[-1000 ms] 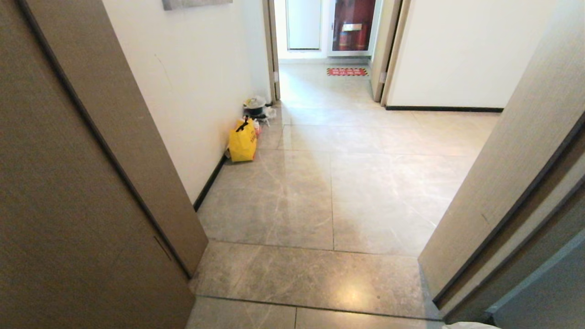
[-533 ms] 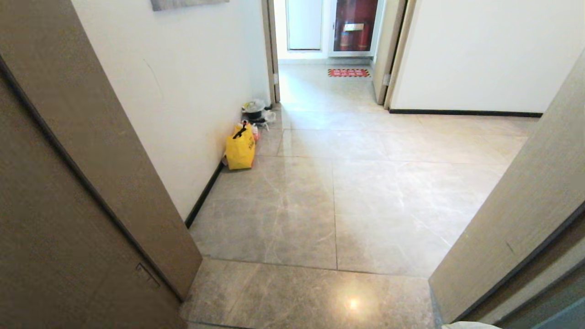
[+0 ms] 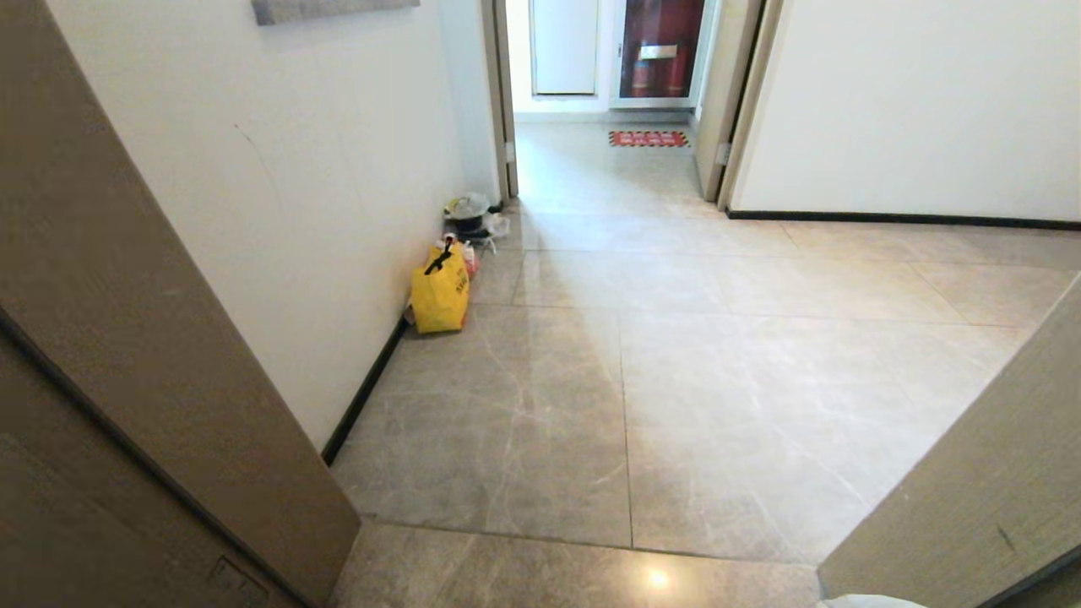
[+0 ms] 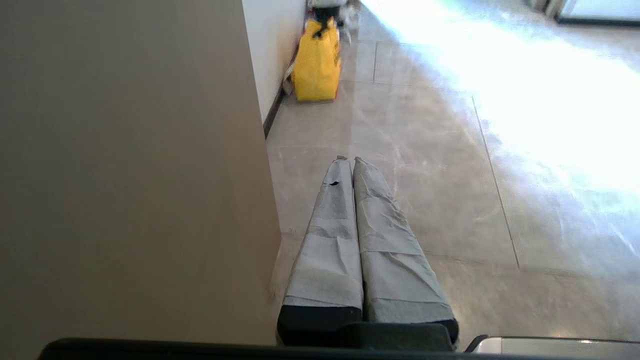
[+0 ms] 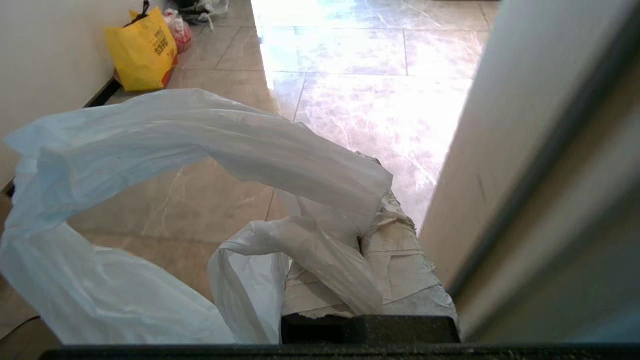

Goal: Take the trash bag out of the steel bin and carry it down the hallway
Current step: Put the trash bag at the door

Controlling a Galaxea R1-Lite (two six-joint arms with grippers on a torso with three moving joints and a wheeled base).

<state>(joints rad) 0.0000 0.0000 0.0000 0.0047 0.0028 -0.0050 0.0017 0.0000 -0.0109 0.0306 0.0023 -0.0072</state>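
Note:
The trash bag (image 5: 200, 130) is thin, white and translucent. It hangs to one side of my right gripper (image 5: 367, 172), whose tape-wrapped fingers (image 5: 400, 260) are shut on a bunched part of it; one handle loop arches wide open over the floor. My left gripper (image 4: 350, 160) is shut with nothing in it and points along the floor close to a brown door panel (image 4: 125, 175). The hallway (image 3: 718, 380) of glossy grey tiles stretches ahead. The steel bin is out of view. Neither arm shows in the head view.
A yellow tote bag (image 3: 440, 291) stands against the left wall with a small pile of clutter (image 3: 470, 211) behind it. Brown door panels flank me on the left (image 3: 127, 338) and right (image 3: 971, 507). A red mat (image 3: 649, 138) lies by a far doorway.
The whole head view has shifted: the camera has moved forward through the doorway, the door panels sliding outward and the tote bag and floor tiles drawing nearer.

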